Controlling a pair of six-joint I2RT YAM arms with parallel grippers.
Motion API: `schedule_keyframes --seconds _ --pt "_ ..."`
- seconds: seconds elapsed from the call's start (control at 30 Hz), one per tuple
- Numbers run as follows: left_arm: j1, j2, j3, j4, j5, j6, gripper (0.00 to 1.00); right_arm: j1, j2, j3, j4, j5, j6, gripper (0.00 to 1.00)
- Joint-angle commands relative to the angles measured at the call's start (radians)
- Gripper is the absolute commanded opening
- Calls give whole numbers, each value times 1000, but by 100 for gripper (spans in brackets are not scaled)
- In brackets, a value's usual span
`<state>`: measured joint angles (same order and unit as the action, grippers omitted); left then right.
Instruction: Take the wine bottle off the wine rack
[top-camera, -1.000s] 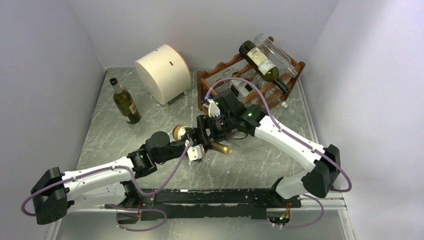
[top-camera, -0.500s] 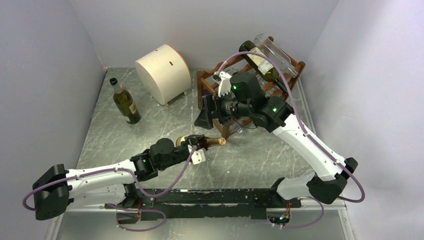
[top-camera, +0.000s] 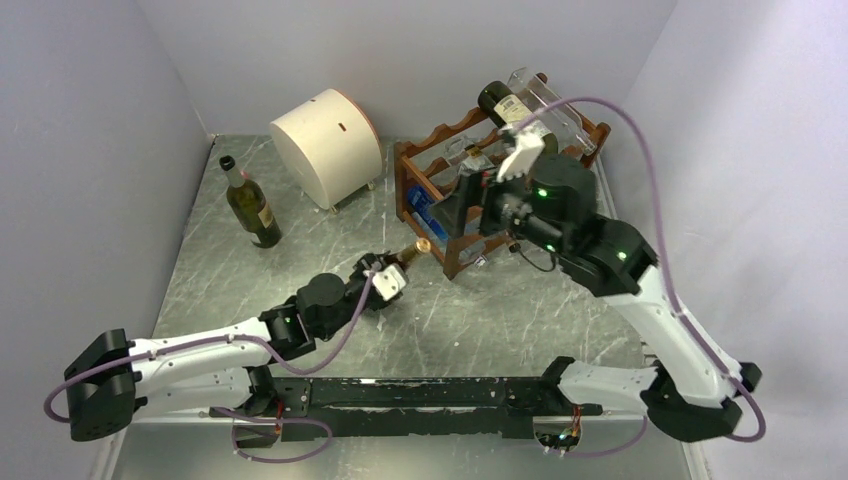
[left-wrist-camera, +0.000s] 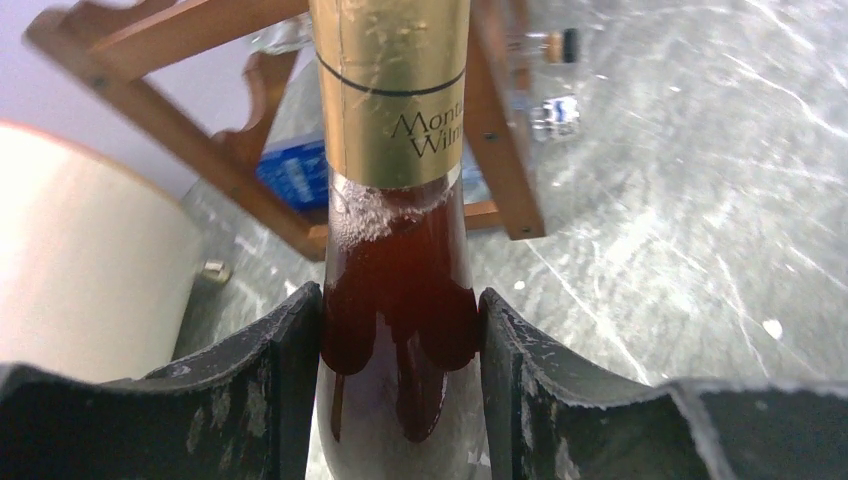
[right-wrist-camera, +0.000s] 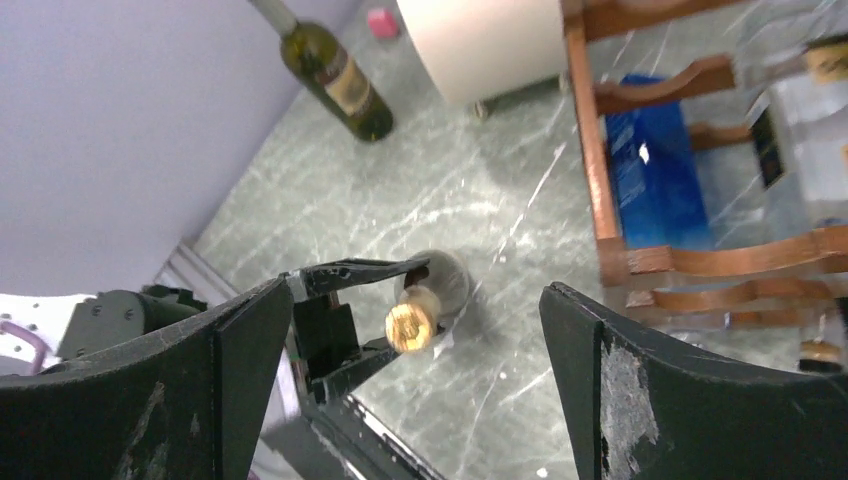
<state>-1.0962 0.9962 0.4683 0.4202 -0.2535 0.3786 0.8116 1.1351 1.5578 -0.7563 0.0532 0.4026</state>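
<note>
Both arms have shifted since a second ago. Back then we saw the two grippers meeting over the wine bottle (left-wrist-camera: 395, 110) as it lay low across the table. Now the right arm (top-camera: 640, 290) has let go and risen back toward the wine rack (right-wrist-camera: 597, 190), and the left arm (top-camera: 200, 350) has tipped the bottle up and carried it nearer the rack's front corner.

We see the right gripper (right-wrist-camera: 415, 295) spread wide with nothing between its fingers; its camera looks down on the bottle's gold cap. The left gripper (left-wrist-camera: 400, 320) is clamped on the bottle, one dark finger pressed to each side of the glass just below the gold foil. So the bottle is off the rack, held just in front of it with its neck pointing toward the wooden frame. We cannot tell whether its base touches the table.

Nothing else has moved. The walls (top-camera: 100, 120) are plain pale grey, and the table (top-camera: 300, 260) is grey with marble veins. A cream drum (top-camera: 325, 145) sits at the back, left of the rack. On the rack's top tier lie a clear bottle (top-camera: 560, 110) and a dark bottle (top-camera: 497, 100); a blue box (right-wrist-camera: 645, 170) sits low inside the frame. A green bottle (top-camera: 252, 208) stands alone at the table's left side.
</note>
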Motion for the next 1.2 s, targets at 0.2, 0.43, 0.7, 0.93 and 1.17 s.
schedule_keyframes --seconds 0.2,0.43,0.7,0.93,1.17 --pt "130 -166 -7 118 -203 -399 7 -5 -59 -125 115 6 -77 100" --pt "133 -233 -98 181 -238 -464 7 -4 -53 -186 163 -30 -92 100" --pt "133 -281 -93 79 -242 -439 39 -4 -62 -207 173 -29 -111 100" --pt "133 -258 21 -160 -243 -495 99 -4 -75 -215 167 -11 -130 100" --pt "133 -195 230 -464 -305 -630 95 -4 -95 -228 174 -6 -140 100"
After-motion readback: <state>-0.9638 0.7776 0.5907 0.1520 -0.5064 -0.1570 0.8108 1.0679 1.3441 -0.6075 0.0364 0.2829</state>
